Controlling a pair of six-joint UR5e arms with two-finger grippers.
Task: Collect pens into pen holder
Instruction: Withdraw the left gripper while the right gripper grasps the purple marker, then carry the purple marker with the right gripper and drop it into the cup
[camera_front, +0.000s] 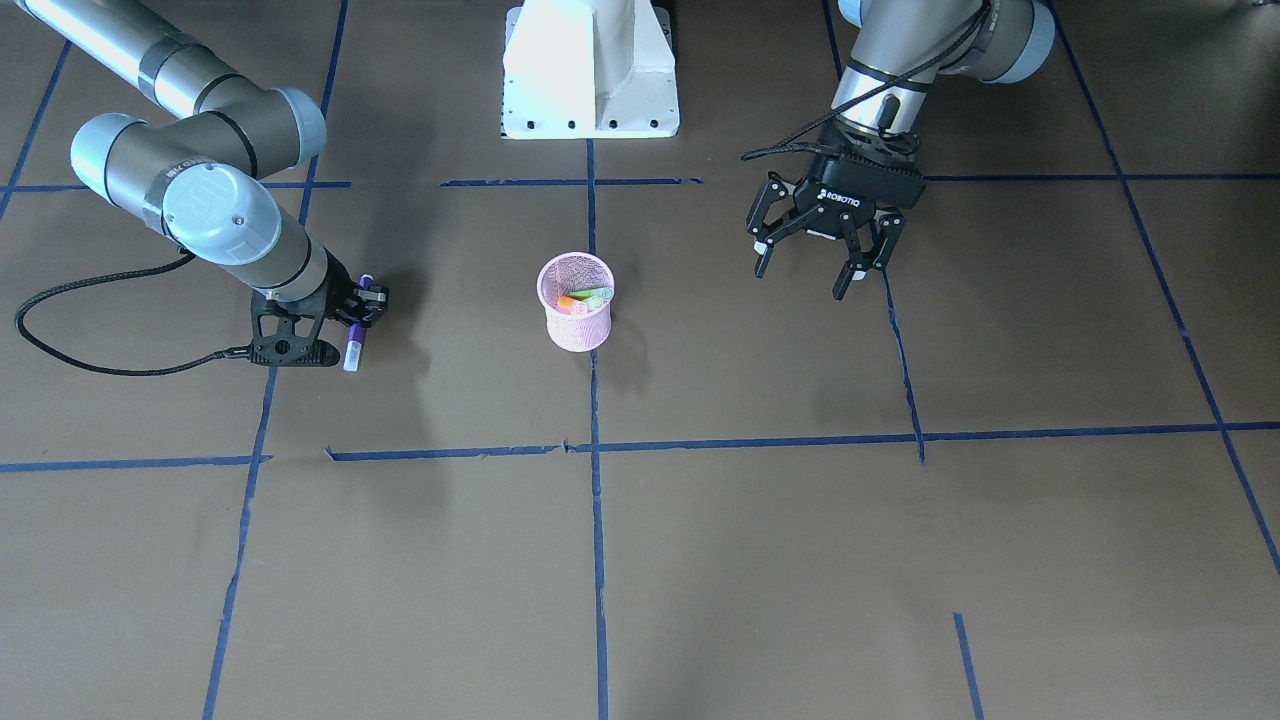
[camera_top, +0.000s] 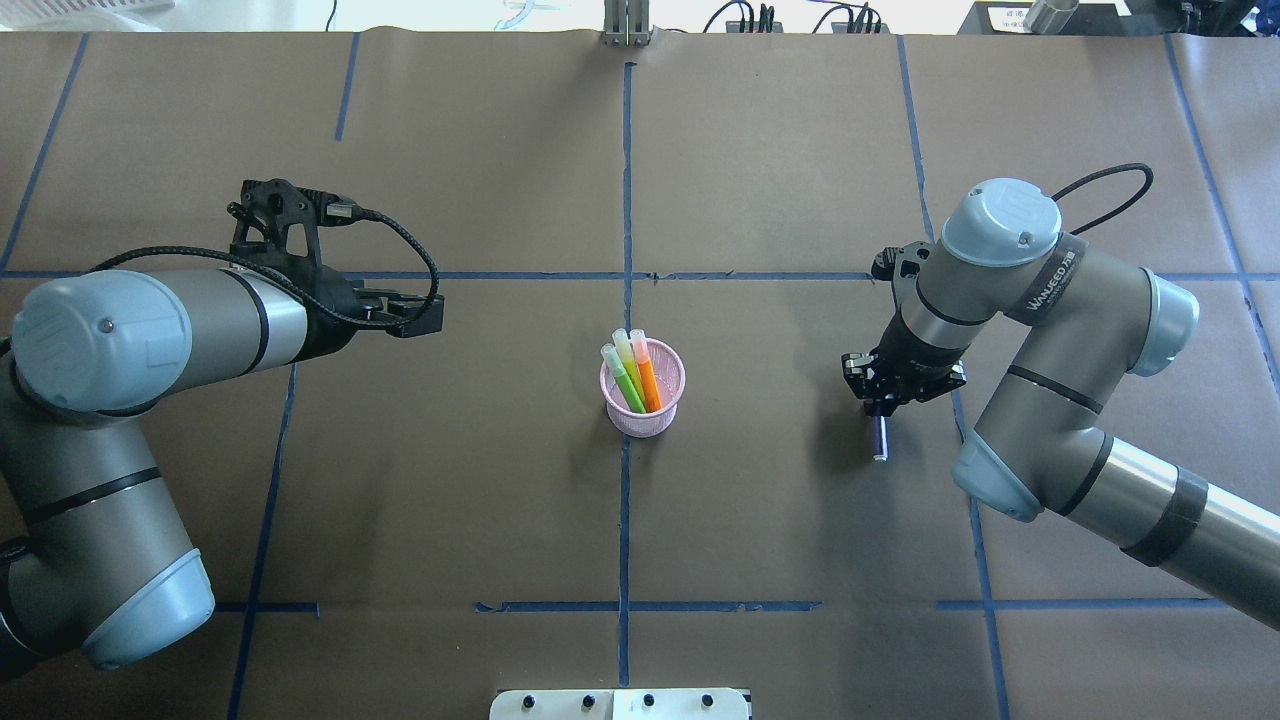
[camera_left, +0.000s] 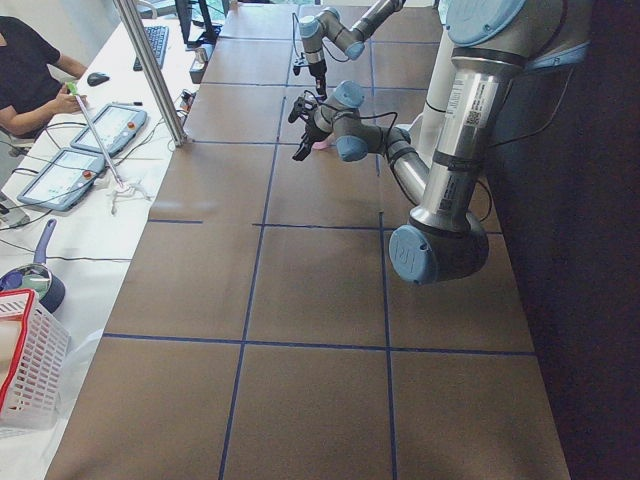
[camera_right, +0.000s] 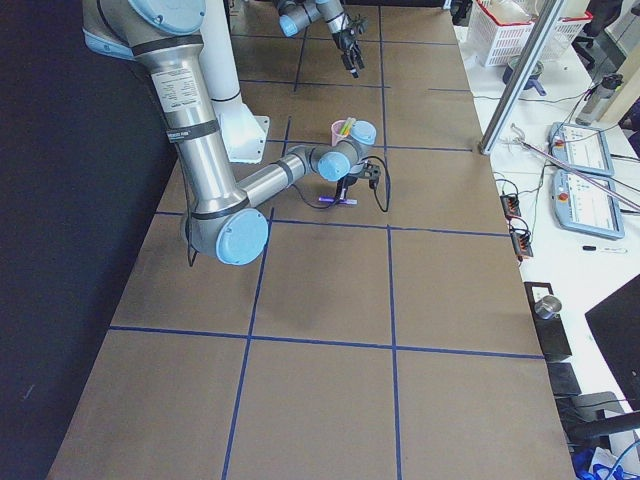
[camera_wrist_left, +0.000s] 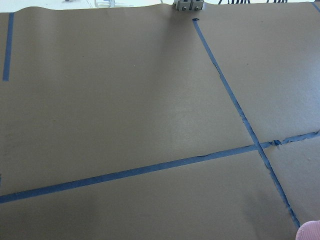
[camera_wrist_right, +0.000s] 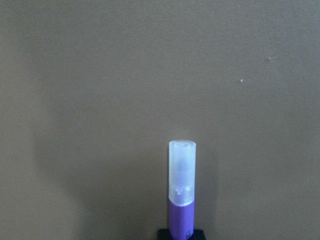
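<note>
Well right of the cup (camera_top: 641, 425), the right claw (camera_top: 880, 402) gripped the purple pen (camera_top: 879, 438), which probably needed lifting clear of the rim before release, while the left claw (camera_front: 815, 262) gaped wide

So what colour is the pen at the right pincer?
The pen is purple with a pale cap; clearest in right wrist view.

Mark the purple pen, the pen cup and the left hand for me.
purple pen (camera_top: 879, 437), overhead view, on its purple barrel.
pen cup (camera_top: 645, 422), overhead view, on the near mesh wall.
left hand (camera_front: 800, 275), front-facing view, midway between its open fingertips.
</note>
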